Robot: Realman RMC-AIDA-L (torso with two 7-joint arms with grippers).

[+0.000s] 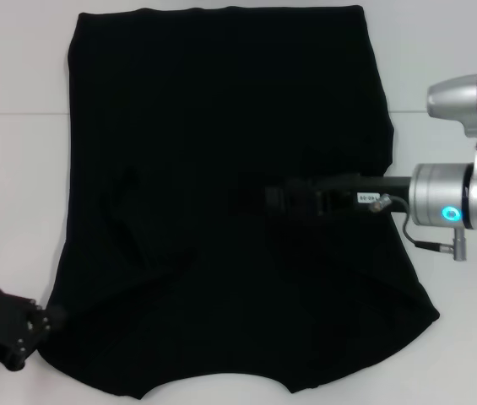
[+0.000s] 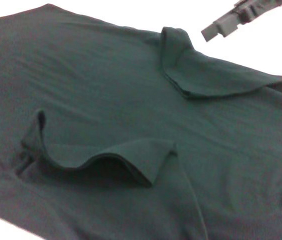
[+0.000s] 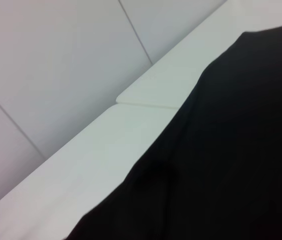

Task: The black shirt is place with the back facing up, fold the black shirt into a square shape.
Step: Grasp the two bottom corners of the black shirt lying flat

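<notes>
The black shirt (image 1: 221, 110) lies spread flat on the white table (image 1: 10, 194) and fills most of the head view. Its neckline is at the near edge. In the left wrist view the shirt (image 2: 106, 90) has one sleeve (image 2: 205, 75) folded inward over the body. A second flap (image 2: 111, 160) is curled up and loosely raised. My right gripper (image 1: 276, 201) reaches in from the right, low over the middle of the shirt, dark against the fabric. My left gripper (image 1: 48, 319) sits at the shirt's near left corner, right by the cloth's edge.
Bare white tabletop runs along the left and right sides of the shirt. A seam in the table (image 3: 145, 102) and a pale wall (image 3: 56, 60) show in the right wrist view beyond the shirt's edge (image 3: 230, 165). The right arm's silver wrist (image 1: 462, 198) hangs over the right margin.
</notes>
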